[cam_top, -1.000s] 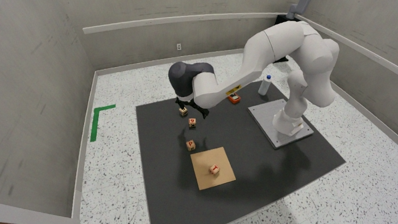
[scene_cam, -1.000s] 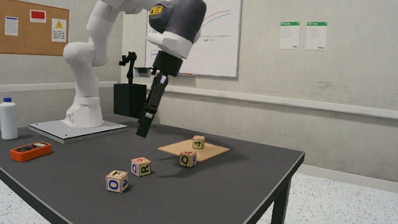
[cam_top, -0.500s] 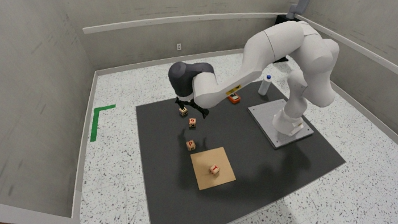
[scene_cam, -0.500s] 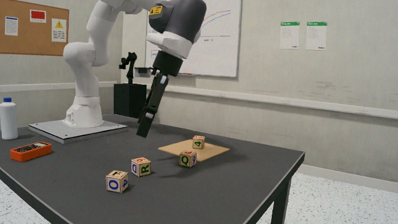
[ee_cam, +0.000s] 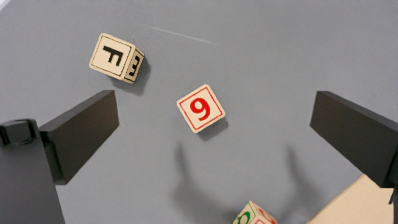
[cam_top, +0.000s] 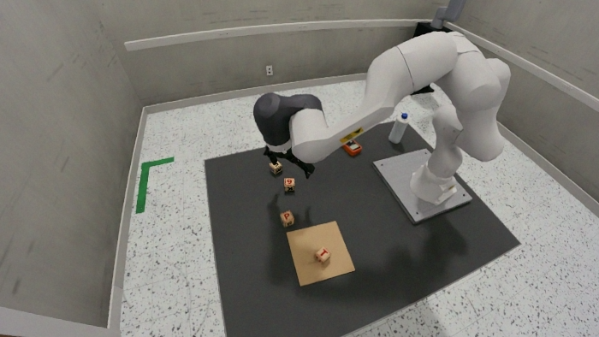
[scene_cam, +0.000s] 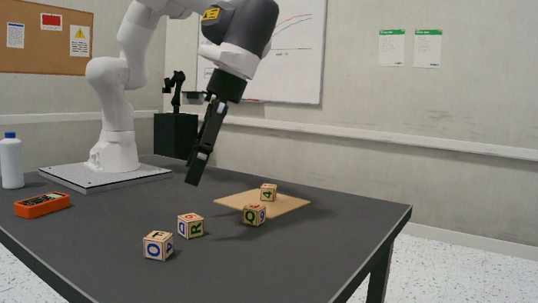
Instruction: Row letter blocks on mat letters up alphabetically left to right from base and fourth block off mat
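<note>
Dark tabletop (cam_top: pixel 252 257) (scene_cam: pixel 115 215) (ee_cam: pixel 280 50) under pincer (cam_top: pixel 295 164) (scene_cam: pixel 193 174) (ee_cam: pixel 214 108), spread wide, nothing pinched. Nine-topped block (cam_top: pixel 289 185) (scene_cam: pixel 190 226) (ee_cam: pixel 201 108) below, between fingertips in wrist view, off mat (cam_top: pixel 305 271) (scene_cam: pixel 234 201) (ee_cam: pixel 357 202). Probably light, stiff wood, not fragile; grip opposite upright faces, squared to them, low enough against slipping.

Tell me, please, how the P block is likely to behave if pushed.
The P block would probably slide rather than roll, given its flat faces. Its squat cube shape suggests little tipping, and it looks stiff, with crisp edges.
</note>
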You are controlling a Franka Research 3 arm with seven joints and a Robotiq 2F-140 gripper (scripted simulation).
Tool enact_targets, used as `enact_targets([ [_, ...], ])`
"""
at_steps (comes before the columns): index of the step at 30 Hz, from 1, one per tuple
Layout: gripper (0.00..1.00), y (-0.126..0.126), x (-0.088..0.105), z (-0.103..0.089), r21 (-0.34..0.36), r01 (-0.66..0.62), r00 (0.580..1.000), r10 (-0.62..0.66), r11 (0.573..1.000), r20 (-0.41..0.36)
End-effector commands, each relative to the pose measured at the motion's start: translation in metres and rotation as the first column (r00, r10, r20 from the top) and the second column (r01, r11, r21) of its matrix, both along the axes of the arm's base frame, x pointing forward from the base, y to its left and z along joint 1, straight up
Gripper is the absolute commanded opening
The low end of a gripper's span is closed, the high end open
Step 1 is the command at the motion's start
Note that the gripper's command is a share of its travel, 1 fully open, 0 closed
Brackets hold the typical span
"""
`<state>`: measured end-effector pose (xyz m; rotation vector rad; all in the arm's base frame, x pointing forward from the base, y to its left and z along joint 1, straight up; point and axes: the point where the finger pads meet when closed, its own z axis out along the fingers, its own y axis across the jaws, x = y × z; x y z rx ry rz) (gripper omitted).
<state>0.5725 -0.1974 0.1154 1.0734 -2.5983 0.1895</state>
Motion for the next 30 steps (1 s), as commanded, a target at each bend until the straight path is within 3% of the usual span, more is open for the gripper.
enact_targets([
  [1,1.00,0.000,0.001,0.000,0.000,-0.007,1.000,0.007,1.000,0.002],
  [19,1.00,-0.001,0.001,0.000,0.000,-0.007,1.000,0.007,1.000,0.002],
  [26,1.00,-0.104,0.028,0.000,0.001,-0.007,1.000,0.007,1.000,0.002],
  [30,1.00,-0.113,0.029,0.000,0.001,-0.008,1.000,0.008,1.000,0.002],
])
